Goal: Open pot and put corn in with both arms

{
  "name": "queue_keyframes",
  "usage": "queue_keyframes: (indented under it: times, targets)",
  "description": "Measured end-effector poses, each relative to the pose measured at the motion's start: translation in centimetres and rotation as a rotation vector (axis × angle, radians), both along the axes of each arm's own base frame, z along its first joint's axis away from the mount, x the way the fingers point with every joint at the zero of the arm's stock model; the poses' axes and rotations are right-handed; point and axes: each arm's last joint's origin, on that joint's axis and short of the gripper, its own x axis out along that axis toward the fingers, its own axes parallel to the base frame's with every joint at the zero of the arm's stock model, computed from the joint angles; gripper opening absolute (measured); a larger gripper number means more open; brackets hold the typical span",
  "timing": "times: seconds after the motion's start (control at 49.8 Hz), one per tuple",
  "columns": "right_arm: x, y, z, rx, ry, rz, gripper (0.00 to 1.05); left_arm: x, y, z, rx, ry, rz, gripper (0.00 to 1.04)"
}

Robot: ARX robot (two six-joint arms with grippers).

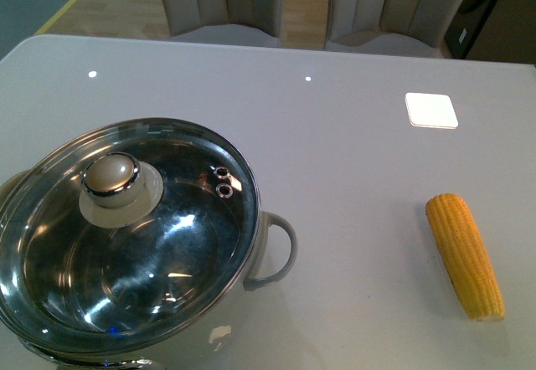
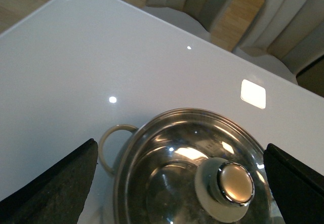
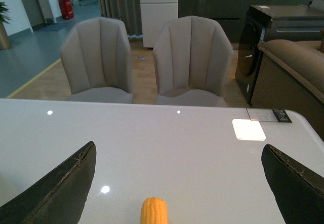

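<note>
Since its glass lid is on, the pot must be opened first. The lid looks hard, slick and breakable, so the round knob at its centre is prob. the one sound place to grip. The pot itself looks stiff and weighty; one looped handle shows on the side facing the corn. The corn lies flat on the table, well apart from the pot and untouched. It appears firm and light, easy to pinch across the middle but apt to roll.

The left gripper faces the pot from close by, fingers spread wide, holding nothing. The right gripper faces the corn's tip, likewise spread and empty. The pot's near edge is cut off in the front view, and glare on the glass blurs the inside. Neither arm shows in the front view. White square beyond the corn: pad or reflection, can't tell.
</note>
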Motion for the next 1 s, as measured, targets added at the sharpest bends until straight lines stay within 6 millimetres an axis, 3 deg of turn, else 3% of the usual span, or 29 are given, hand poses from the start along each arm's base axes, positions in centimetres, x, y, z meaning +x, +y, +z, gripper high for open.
queue_keyframes:
  times: [0.261,0.622,1.004]
  targets:
    - [0.0,0.0,0.0,0.0,0.0,0.0,0.96,2.9,-3.5,-2.0,0.112,-0.089,-0.14,0.98]
    - [0.0,0.0,0.0,0.0,0.0,0.0,0.96,4.9,-6.5,-7.4,0.22,-0.016,-0.239,0.98]
    - [0.0,0.0,0.0,0.0,0.0,0.0,0.96,6.1,-8.3,-9.3,0.29,-0.035,-0.277,0.98]
